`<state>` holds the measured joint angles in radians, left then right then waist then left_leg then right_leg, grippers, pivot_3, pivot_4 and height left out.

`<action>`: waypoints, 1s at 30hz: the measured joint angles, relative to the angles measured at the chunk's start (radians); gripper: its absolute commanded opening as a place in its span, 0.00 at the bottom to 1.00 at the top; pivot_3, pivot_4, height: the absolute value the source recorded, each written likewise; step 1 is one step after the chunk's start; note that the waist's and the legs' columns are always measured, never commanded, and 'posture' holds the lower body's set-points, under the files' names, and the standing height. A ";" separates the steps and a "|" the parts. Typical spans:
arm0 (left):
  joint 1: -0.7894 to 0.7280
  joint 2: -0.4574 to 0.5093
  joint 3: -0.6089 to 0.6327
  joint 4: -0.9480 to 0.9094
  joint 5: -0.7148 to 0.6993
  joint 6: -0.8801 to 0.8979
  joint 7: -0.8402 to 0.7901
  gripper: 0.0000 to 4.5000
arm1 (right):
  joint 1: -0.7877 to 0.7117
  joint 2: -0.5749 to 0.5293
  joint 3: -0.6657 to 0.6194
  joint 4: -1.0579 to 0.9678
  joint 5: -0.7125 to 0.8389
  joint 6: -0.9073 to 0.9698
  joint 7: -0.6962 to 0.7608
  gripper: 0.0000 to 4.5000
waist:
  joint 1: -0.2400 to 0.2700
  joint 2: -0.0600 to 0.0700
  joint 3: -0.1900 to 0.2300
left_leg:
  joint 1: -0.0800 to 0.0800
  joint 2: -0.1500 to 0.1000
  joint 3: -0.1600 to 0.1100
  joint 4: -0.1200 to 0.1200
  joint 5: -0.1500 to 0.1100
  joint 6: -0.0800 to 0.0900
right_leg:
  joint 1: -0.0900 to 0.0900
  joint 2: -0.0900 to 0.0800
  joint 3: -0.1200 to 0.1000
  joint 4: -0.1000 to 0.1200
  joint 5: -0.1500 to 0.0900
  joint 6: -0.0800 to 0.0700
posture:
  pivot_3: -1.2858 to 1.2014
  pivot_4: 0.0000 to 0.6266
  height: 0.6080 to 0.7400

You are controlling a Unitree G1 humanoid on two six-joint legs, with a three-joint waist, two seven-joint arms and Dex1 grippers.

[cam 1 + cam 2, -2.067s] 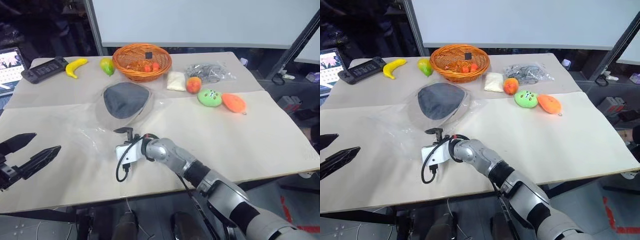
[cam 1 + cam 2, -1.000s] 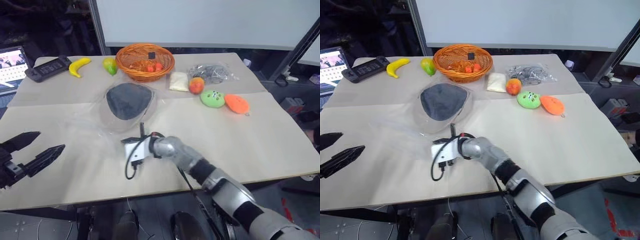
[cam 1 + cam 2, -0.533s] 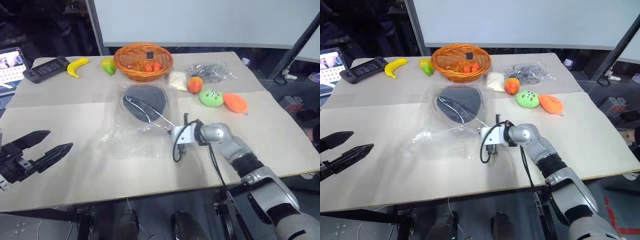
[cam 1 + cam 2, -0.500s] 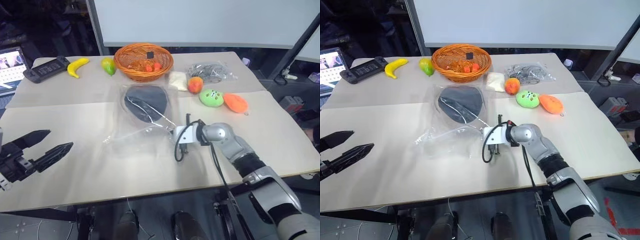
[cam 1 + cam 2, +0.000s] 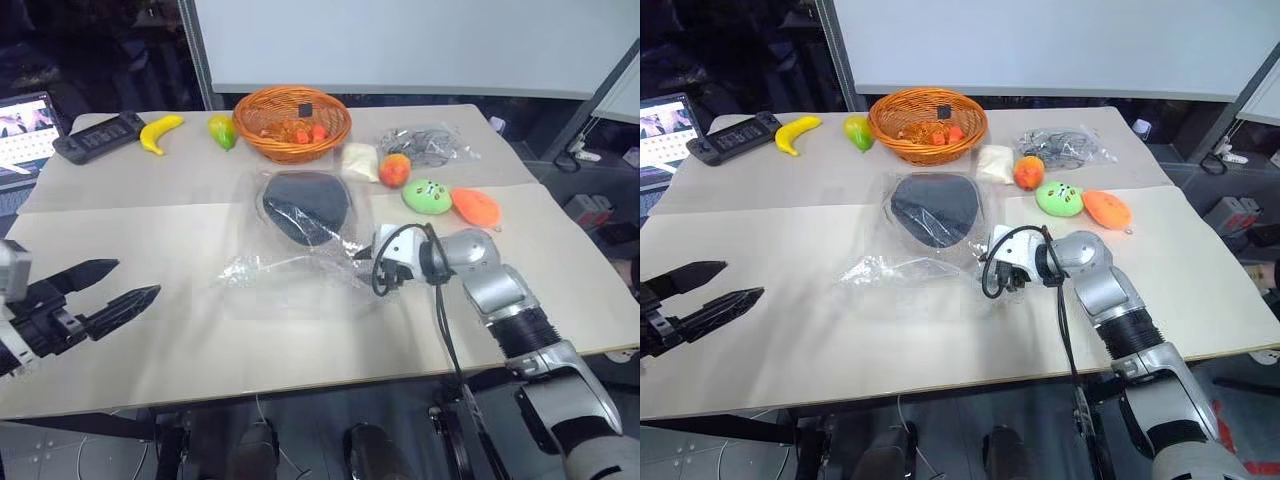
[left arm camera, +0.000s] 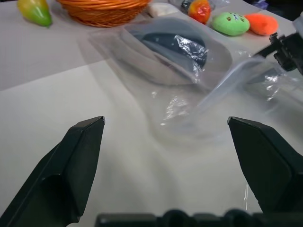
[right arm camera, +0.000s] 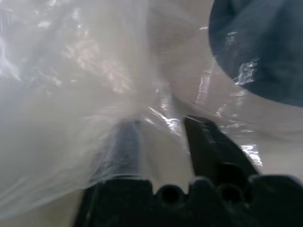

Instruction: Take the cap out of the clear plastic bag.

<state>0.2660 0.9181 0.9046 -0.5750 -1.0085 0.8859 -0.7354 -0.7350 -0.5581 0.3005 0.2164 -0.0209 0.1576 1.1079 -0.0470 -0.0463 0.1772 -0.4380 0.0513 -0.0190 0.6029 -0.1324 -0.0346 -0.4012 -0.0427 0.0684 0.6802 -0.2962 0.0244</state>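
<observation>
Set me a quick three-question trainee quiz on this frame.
1. True or false: the cap lies inside the clear plastic bag.
2. How do the left tool's jaws stand?
3. Which tool is at the bag's edge? A) left tool B) right tool

Key: 1 true; 2 open, clear of the bag; 3 B.

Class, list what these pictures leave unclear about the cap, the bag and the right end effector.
- Cap: tan outside hidden, dark lining faces up, head views.
- Clear plastic bag: mouth lost in crinkles and glare.
- Right end effector: one finger veiled by plastic, right wrist view; grip on the bag unclear.
</observation>
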 measured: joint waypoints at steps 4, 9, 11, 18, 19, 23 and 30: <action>-0.098 0.007 -0.124 -0.001 0.014 -0.014 0.014 1.00 | 0.006 -0.076 -0.016 -0.089 0.025 0.095 0.045 0.92 | 0.012 0.000 0.000 | 0.000 0.000 0.000 0.001 0.000 0.000 | 0.000 0.000 0.000 0.000 0.000 0.000 | 0.52 0.24 1.00; -0.333 -0.005 -0.379 -0.004 0.047 -0.037 0.078 1.00 | 0.054 -0.181 -0.026 -0.113 0.025 0.127 0.077 0.92 | 0.030 0.001 0.000 | 0.000 -0.001 0.000 0.002 0.000 0.000 | 0.002 0.000 0.000 -0.001 0.000 0.001 | 0.52 0.24 1.00; -0.386 -0.008 -0.467 -0.006 0.067 -0.041 0.084 1.00 | 0.068 -0.217 -0.039 -0.125 0.033 0.152 0.093 0.92 | 0.032 0.001 0.001 | -0.001 -0.001 0.000 0.003 0.000 0.000 | 0.002 0.000 0.000 -0.002 0.000 0.002 | 0.52 0.24 1.00; -0.469 -0.021 -0.617 0.010 0.123 -0.051 0.075 1.00 | 0.111 -0.303 -0.148 -0.409 0.269 0.409 0.207 0.92 | 0.005 0.003 0.002 | -0.003 0.000 0.000 0.003 -0.001 0.002 | -0.001 0.001 0.001 -0.001 0.000 0.002 | 0.52 0.24 1.00; -0.475 -0.024 -0.625 0.014 0.125 -0.052 0.072 1.00 | 0.104 -0.278 -0.162 -0.467 0.330 0.467 0.202 0.92 | 0.001 0.003 0.002 | -0.003 0.000 0.000 0.004 -0.001 0.002 | 0.000 0.002 0.001 0.000 0.000 0.002 | 0.52 0.24 1.00; -0.483 -0.024 -0.638 0.022 0.127 -0.052 0.059 1.00 | 0.019 -0.123 -0.186 -0.641 0.522 0.688 0.088 0.92 | 0.001 0.003 0.002 | -0.003 0.000 -0.001 0.005 -0.001 0.002 | 0.000 0.002 0.001 0.001 0.000 0.003 | 0.52 0.24 1.00; -0.459 -0.022 -0.617 0.016 0.107 -0.046 0.053 1.00 | -0.024 -0.027 0.033 -0.607 0.293 0.737 -0.271 0.92 | 0.021 0.002 0.002 | -0.004 -0.002 0.000 0.005 -0.001 0.002 | 0.000 0.000 0.000 -0.002 0.000 0.004 | 0.52 0.24 1.00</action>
<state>-0.1931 0.8964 0.2878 -0.5591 -0.9019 0.8397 -0.6820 -0.7592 -0.5847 0.3330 -0.3903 0.2720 0.8946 0.8365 -0.0264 -0.0438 0.1787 -0.4419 0.0495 -0.0192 0.6077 -0.1335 -0.0327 -0.4015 -0.0429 0.0689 0.6786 -0.2962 0.0281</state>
